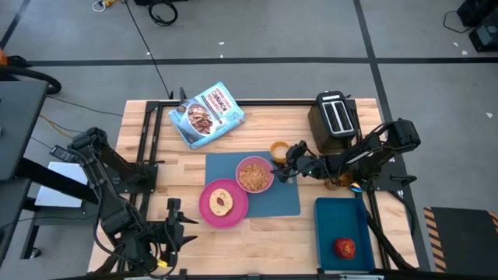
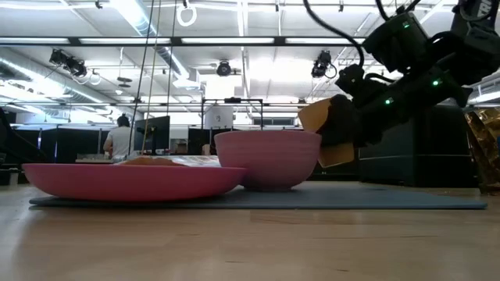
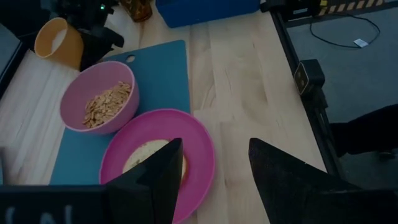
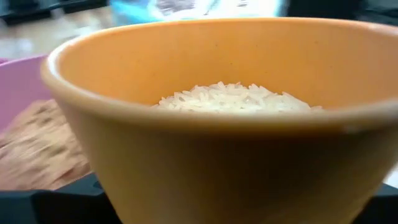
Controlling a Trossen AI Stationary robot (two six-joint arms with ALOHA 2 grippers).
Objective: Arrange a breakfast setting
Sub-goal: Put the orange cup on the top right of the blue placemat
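Note:
On the large blue mat (image 1: pixel 284 204) stand a pink bowl (image 1: pixel 254 175) of cereal and a pink plate (image 1: pixel 223 204) with a bagel (image 1: pixel 222 202) on it. My right gripper (image 1: pixel 292 163) is shut on the small amber cup (image 1: pixel 278 150), which has white grains inside (image 4: pixel 230 99) and hangs just right of the bowl (image 2: pixel 267 160). A red apple (image 1: pixel 345 248) lies in the dark blue tray (image 1: pixel 341 218). My left gripper (image 3: pixel 214 180) stands open above the table's near left part, looking onto the plate (image 3: pixel 186 143). My right gripper holds the amber cup by its outer wall (image 2: pixel 336 152), one finger on each side; the dark fingers (image 2: pixel 348 117) reach in from the table's right, slanting slightly down. The cup is lifted clear of the mat (image 2: pixel 351 199) and tilted, next to the bowl's rim.
A black toaster (image 1: pixel 334 117) stands at the far right, and a cereal bag (image 1: pixel 206 114) lies at the far middle. An amber jar (image 1: pixel 334 183) sits beside the right arm. Bare wood lies between the mat and the near edge.

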